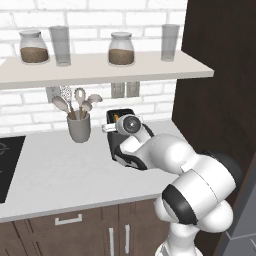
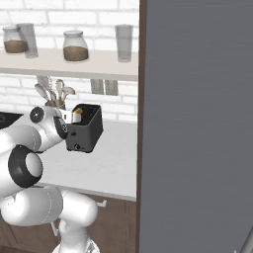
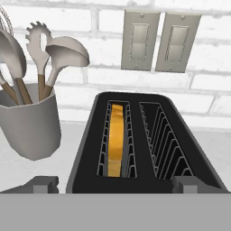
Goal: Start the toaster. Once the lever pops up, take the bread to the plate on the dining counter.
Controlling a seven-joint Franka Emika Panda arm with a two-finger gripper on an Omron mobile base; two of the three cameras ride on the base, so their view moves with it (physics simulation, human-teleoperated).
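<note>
Dark grey and boxy, the toaster point(image 3: 144, 144) sits on the pale counter point(image 1: 55, 170) against the white brick wall, just beside a grey cup of utensils point(image 3: 27, 119). We see the bread point(image 3: 116, 137) standing on edge in one of its two slots, the one nearer the cup, with its golden-orange crust showing at the top; the other slot is bare. In the hand view our end effector point(image 3: 115, 184) hovers over the near edge of the toaster, its two finger tips spread wide to either side of the toaster's top, holding nothing and, as far as we can tell, touching nothing. In the right base view a small knob shows low on the toaster's front, but we cannot make out the lever clearly from any angle.

We judge that we are at the first step: the toaster is not yet started, and the bread waits in its slot. The next move calls for bringing one finger onto the lever and pressing it straight down until it catches, without knocking the toaster toward the cup. Lifting the bread comes only after the lever rises.
</note>
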